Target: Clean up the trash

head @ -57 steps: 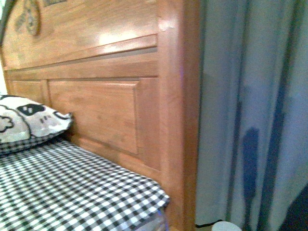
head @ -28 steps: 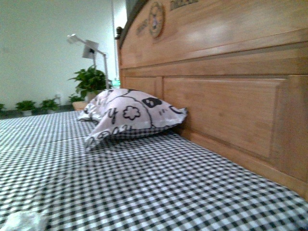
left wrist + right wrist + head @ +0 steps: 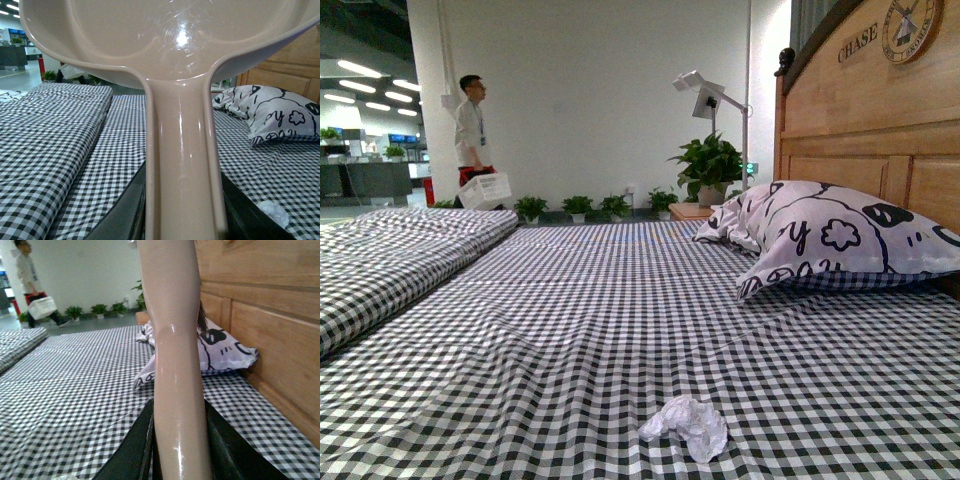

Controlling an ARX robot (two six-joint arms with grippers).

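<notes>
Left tool (image 3: pixel 182 222) is clamping its dark jaws on the stem of the pale pinkish dustpan (image 3: pixel 165 45), whose scoop is filling much of the left wrist view. Right tool (image 3: pixel 180 460) is gripping a pale handle (image 3: pixel 172 315) the same way, jaws pressing both sides. The trash (image 3: pixel 688 425), a crumpled white tissue wad, is lying on the checked bed sheet (image 3: pixel 570 330), well apart from the pillow (image 3: pixel 840 235) that is leaning by the wooden headboard (image 3: pixel 880 110).
</notes>
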